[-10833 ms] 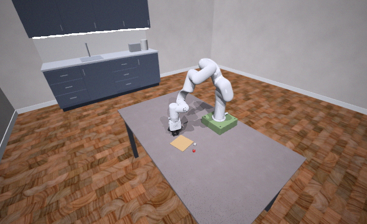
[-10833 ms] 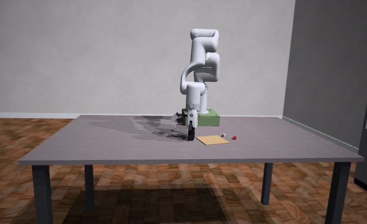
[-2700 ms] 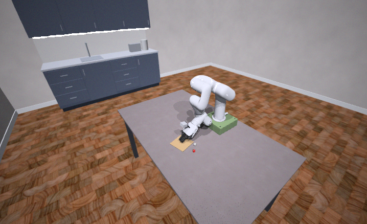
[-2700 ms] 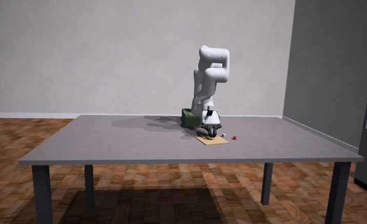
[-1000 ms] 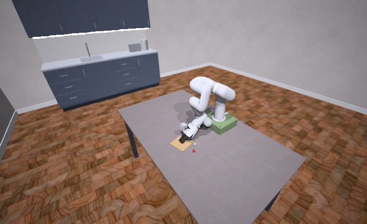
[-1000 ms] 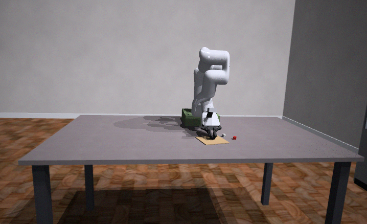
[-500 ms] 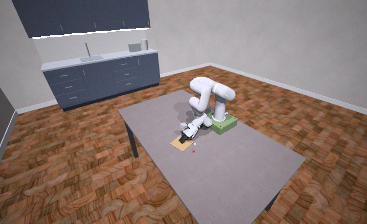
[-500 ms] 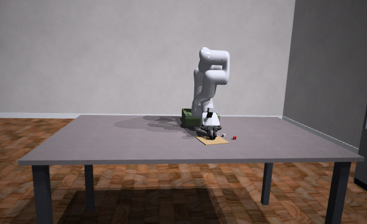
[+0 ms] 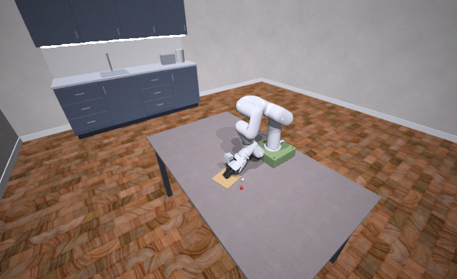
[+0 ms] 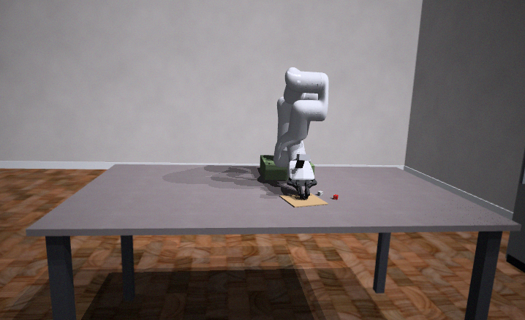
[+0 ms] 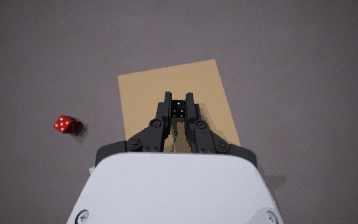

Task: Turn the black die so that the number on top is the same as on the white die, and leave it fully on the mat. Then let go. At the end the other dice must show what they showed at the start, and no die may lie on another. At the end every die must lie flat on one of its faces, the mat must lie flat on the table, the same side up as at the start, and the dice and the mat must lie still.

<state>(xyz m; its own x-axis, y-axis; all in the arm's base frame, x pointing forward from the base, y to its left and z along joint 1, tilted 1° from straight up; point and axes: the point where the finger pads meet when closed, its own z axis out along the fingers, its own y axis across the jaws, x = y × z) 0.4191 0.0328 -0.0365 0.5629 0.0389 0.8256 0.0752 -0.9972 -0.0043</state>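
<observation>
The black die (image 11: pixel 178 108) sits between my fingertips over the tan mat (image 11: pixel 177 98). My gripper (image 11: pixel 178 101) (image 9: pixel 226 178) is shut on it, tilted low over the mat. I cannot tell whether the die touches the mat. In the top and exterior views the gripper (image 9: pixel 228 173) (image 10: pixel 303 194) hides the black die. The small white die (image 9: pixel 243 179) (image 10: pixel 319 193) lies on the table just off the mat's edge. Only a bit of it shows in the wrist view, and its top number is too small to read. The red die (image 11: pixel 65 124) (image 9: pixel 241 187) (image 10: pixel 335 196) lies on the table beyond the white one.
The arm's green base block (image 9: pixel 277 154) (image 10: pixel 274 167) stands on the table just behind the mat. A kitchen counter with cabinets (image 9: pixel 126 93) stands far off by the wall.
</observation>
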